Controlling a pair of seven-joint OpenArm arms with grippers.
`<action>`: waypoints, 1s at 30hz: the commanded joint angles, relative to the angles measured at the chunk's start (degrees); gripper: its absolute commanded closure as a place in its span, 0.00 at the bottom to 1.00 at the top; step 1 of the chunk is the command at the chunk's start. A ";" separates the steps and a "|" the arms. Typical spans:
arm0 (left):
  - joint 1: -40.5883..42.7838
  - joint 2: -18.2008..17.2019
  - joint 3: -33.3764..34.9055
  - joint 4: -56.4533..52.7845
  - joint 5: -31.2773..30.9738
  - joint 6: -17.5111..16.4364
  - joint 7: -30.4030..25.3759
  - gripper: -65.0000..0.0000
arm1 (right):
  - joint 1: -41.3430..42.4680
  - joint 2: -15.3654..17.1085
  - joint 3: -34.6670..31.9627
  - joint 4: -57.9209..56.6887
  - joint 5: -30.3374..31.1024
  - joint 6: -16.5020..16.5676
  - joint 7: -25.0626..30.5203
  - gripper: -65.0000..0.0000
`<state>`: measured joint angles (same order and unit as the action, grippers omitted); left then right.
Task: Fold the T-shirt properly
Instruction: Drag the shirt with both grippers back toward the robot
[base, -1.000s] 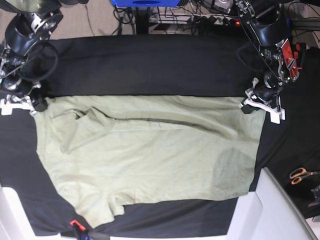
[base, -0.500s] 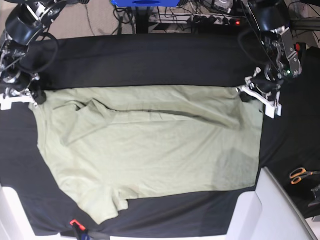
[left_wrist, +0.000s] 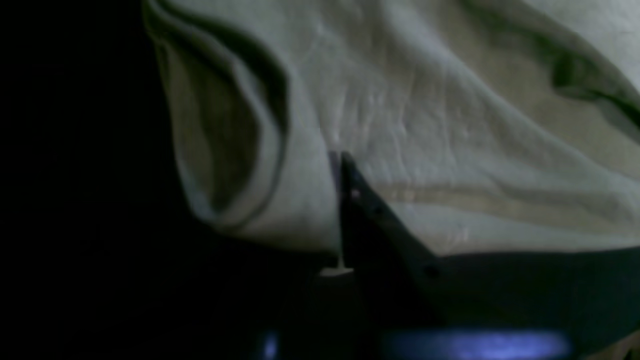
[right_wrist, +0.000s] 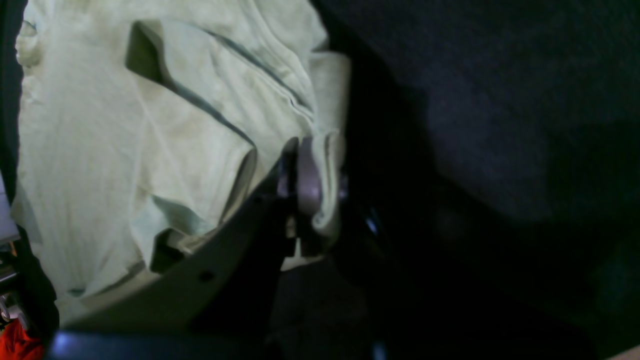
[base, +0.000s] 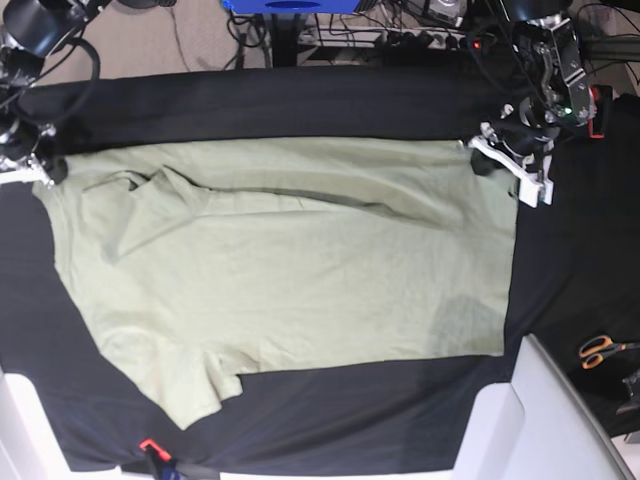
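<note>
The pale green T-shirt (base: 290, 270) lies spread across the black table cloth (base: 300, 105), one sleeve sticking out at the near left and folds near its far edge. At the shirt's far right corner, my left gripper (base: 482, 152) is shut on the cloth. In the left wrist view the left gripper (left_wrist: 342, 162) pinches the T-shirt (left_wrist: 425, 125) at a wrinkled edge. My right gripper (base: 45, 172) is shut on the far left corner. In the right wrist view the right gripper (right_wrist: 305, 167) holds a rolled hem of the T-shirt (right_wrist: 100, 150) between its closed fingers.
Orange-handled scissors (base: 600, 350) lie on the cloth at the right. A white panel (base: 560, 420) sits at the near right corner, and a small red item (base: 148, 446) at the near edge. Cables and a blue object (base: 290, 5) are behind the table.
Both grippers have moved toward the far edge of the table, dragging the T-shirt with them. The shirt's far edge is now straighter and its near hem sits farther from the front edge.
</note>
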<state>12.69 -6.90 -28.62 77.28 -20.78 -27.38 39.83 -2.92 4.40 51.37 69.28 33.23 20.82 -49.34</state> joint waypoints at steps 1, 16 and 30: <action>0.98 -0.53 0.18 1.63 -0.37 -0.27 -0.49 1.00 | 0.06 1.00 1.33 1.10 0.74 0.15 0.51 0.99; 10.92 1.14 0.36 13.23 -0.37 -0.27 -0.49 1.00 | -5.57 1.00 4.32 6.20 0.66 0.24 -1.25 0.99; 14.87 1.14 0.27 13.05 -0.19 -0.27 -0.76 1.00 | -8.38 -2.16 4.32 9.71 0.57 0.24 -2.66 0.99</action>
<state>27.18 -5.15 -27.97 89.65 -20.82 -27.55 39.72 -11.33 1.83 55.51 78.04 33.01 20.80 -52.62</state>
